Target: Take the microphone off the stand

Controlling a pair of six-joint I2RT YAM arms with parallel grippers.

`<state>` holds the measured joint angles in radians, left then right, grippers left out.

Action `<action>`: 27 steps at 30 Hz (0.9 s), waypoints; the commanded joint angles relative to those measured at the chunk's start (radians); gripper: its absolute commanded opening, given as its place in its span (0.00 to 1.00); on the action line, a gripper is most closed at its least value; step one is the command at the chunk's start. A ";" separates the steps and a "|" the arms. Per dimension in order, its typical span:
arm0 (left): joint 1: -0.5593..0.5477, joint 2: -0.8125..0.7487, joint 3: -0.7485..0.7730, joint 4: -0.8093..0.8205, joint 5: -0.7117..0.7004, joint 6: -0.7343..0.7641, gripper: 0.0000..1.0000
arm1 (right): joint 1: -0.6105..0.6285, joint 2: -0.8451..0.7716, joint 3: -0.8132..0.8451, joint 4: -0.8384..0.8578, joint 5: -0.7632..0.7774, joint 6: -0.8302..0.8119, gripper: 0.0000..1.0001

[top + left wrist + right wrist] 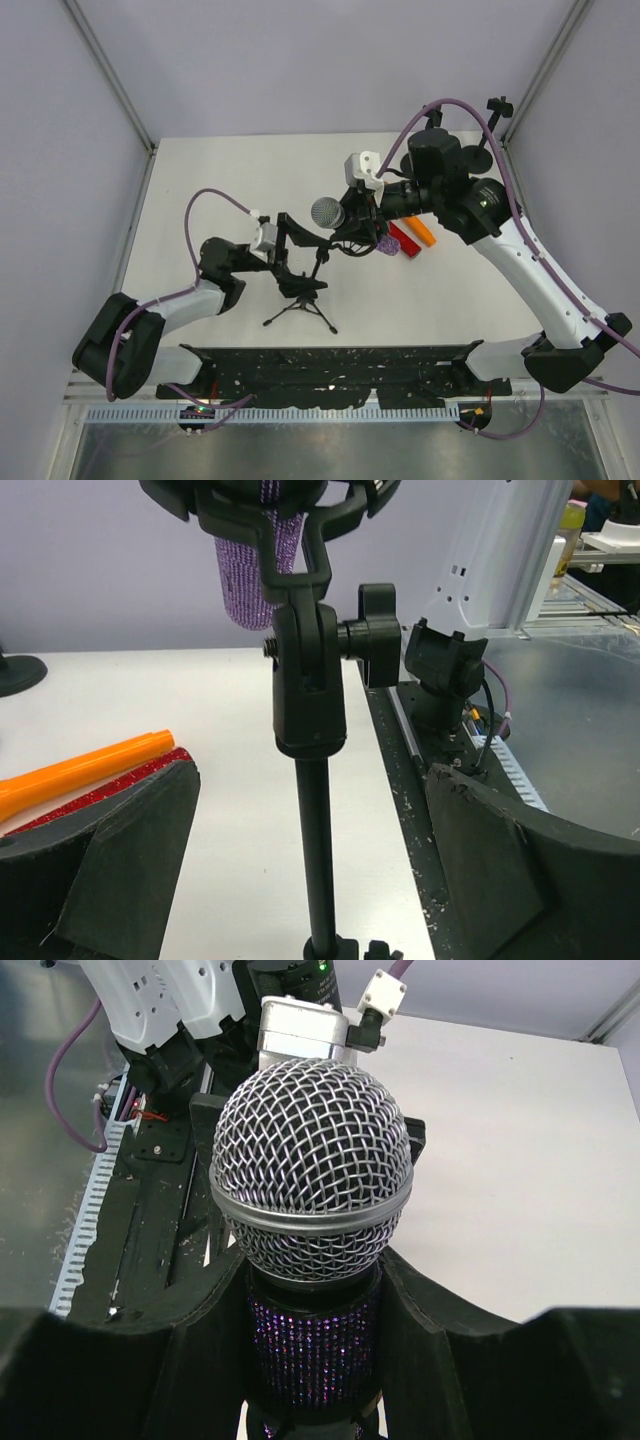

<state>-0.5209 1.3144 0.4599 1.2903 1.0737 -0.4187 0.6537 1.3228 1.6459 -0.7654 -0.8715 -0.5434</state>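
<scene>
The microphone (312, 1170) has a silver mesh head and a purple glittery body (250, 575). Its body sits in the clip (272, 525) at the top of the black tripod stand (300, 298). My right gripper (315, 1360) is shut on the purple body just below the head, with the pads (205, 1360) pressed against both sides. In the top view that gripper (352, 222) comes in from the right, beside the microphone (327, 212). My left gripper (315, 880) is open. Its fingers (130, 860) stand wide on either side of the stand's pole (315, 840) without touching it.
An orange stick (424, 232) and a red stick (405, 241) lie on the white table just right of the stand. A black rail (330, 365) runs along the near edge. The clip's tightening knob (375, 635) sticks out to the right in the left wrist view.
</scene>
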 commanded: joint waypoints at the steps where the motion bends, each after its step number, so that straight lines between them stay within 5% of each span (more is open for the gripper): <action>1: 0.033 -0.035 0.062 0.046 -0.011 -0.025 1.00 | 0.006 -0.033 0.052 0.066 0.005 0.020 0.14; 10: 0.104 -0.110 0.175 -0.037 0.031 -0.155 1.00 | 0.006 -0.024 0.069 0.181 0.023 0.178 0.08; 27: 0.068 -0.149 0.284 -0.385 -0.001 -0.100 1.00 | 0.006 -0.005 0.086 0.132 0.029 0.082 0.08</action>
<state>-0.4351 1.1923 0.6834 1.0248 1.0889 -0.5636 0.6537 1.3422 1.6646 -0.7170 -0.8204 -0.4328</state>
